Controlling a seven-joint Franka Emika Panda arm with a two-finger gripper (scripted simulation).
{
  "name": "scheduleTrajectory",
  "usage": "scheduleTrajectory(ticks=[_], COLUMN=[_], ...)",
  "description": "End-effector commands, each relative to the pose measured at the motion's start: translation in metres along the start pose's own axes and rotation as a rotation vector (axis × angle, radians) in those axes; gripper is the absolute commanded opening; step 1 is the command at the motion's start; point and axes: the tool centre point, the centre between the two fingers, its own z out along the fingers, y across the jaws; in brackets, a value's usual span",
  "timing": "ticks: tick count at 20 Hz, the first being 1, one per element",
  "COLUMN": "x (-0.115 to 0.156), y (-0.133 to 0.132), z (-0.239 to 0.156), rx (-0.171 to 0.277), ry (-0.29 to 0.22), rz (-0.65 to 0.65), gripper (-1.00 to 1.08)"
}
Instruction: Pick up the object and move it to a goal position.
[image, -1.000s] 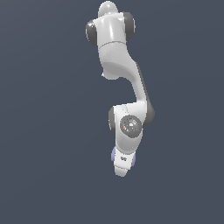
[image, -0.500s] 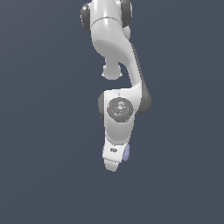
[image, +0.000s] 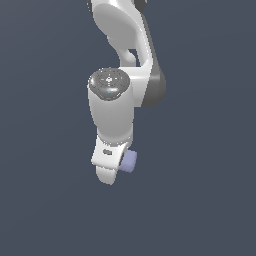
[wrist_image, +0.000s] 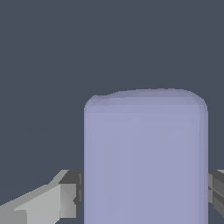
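Pinching the lavender block (wrist_image: 145, 157) between them, the jaws hang in midair

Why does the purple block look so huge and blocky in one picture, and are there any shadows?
In the wrist view the block sits right at the camera, held between the gripper fingers, so it fills the frame with jagged, pixelated edges. In the exterior view it looks tiny beside the arm; lighting is flat, with no cast shadows.
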Motion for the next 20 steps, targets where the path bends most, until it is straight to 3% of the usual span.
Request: scheduleTrajectory(ticks=[1, 10, 20], x=[-0.013, -0.05, -0.063], y=[0.001, 0.008, 0.012], z=[-0.025, -0.098, -0.123], rx=[0.001, 0.001, 0.001], ry=[0.001, 0.001, 0.002], rz=[-0.001, -0.001, 0.0], gripper=[-1.0, -1.0, -1.0])
